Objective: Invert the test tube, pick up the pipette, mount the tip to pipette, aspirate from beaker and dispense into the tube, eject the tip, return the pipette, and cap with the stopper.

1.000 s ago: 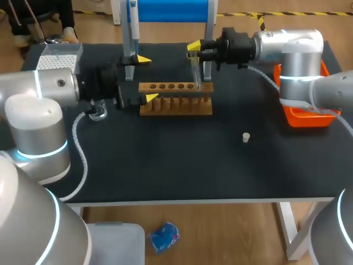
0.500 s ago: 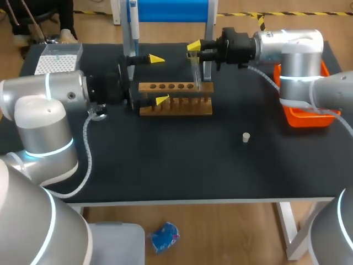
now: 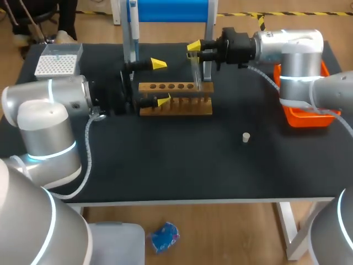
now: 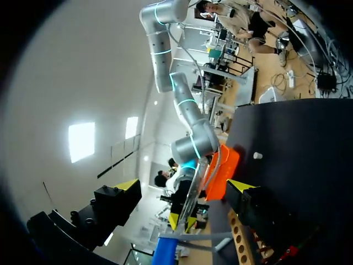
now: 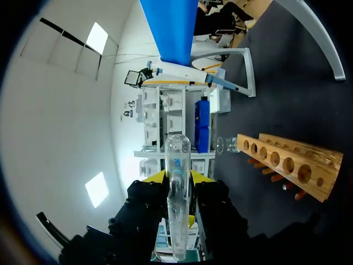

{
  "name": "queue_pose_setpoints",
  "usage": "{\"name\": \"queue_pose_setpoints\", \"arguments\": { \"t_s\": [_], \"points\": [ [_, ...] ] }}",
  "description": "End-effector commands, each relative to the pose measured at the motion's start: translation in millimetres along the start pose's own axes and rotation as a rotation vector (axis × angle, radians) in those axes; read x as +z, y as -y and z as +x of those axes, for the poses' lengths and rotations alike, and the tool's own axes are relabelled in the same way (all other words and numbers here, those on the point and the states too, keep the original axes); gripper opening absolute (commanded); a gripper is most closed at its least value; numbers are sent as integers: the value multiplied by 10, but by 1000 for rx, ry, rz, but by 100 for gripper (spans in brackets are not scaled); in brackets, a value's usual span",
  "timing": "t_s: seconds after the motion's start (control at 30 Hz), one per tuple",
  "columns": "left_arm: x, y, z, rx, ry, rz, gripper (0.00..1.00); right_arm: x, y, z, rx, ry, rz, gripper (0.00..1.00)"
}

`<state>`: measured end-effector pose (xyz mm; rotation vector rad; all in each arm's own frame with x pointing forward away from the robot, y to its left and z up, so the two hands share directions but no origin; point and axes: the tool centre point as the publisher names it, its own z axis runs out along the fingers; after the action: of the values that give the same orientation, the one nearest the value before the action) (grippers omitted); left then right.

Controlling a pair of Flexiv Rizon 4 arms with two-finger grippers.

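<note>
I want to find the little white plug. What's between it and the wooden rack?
Nothing: in the head view, only bare black table lies between the wooden rack and the white stopper.

flat worktop [image 3: 182,171]: matte black
wooden tube rack [image 3: 176,110]: light brown, a row of dark round holes
glass test tube [image 5: 178,157]: clear, colourless
left hand [image 3: 160,83]: black, bright yellow tips
right hand [image 5: 177,185]: black, yellow tips
small round stopper [image 3: 246,137]: off-white
plastic bin [image 3: 304,117]: orange
square tip box [image 3: 57,64]: pale grey, finely dotted grid
upright stand panel [image 3: 174,10]: blue
</note>
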<state>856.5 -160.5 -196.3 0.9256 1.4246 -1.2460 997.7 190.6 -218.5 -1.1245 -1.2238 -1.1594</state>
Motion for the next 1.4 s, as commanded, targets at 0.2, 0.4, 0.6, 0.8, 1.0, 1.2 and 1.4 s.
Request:
{"name": "queue_pose_setpoints", "arguments": {
  "t_s": [0.2,0.4,0.6,0.8,1.0,1.2,1.4],
  "points": [
    [721,240,-19,143,-106,56,100,-2,5,11,-1,3,-1,0],
    [885,187,36,237,-74,95,100,-2,5,11,-1,3,-1,0],
    [948,61,39,252,-9,146,100,-2,5,11,-1,3,-1,0],
    [1014,-59,27,247,-21,172,100,-2,5,11,-1,3,-1,0],
    [1050,-128,24,247,-25,193,100,-2,5,11,-1,3,-1,0],
    [1102,-113,42,255,-64,211,100,-2,5,11,-1,3,-1,0],
    [1056,-102,94,243,-69,201,15,-2,5,11,-1,3,-1,0]
  ]
}}
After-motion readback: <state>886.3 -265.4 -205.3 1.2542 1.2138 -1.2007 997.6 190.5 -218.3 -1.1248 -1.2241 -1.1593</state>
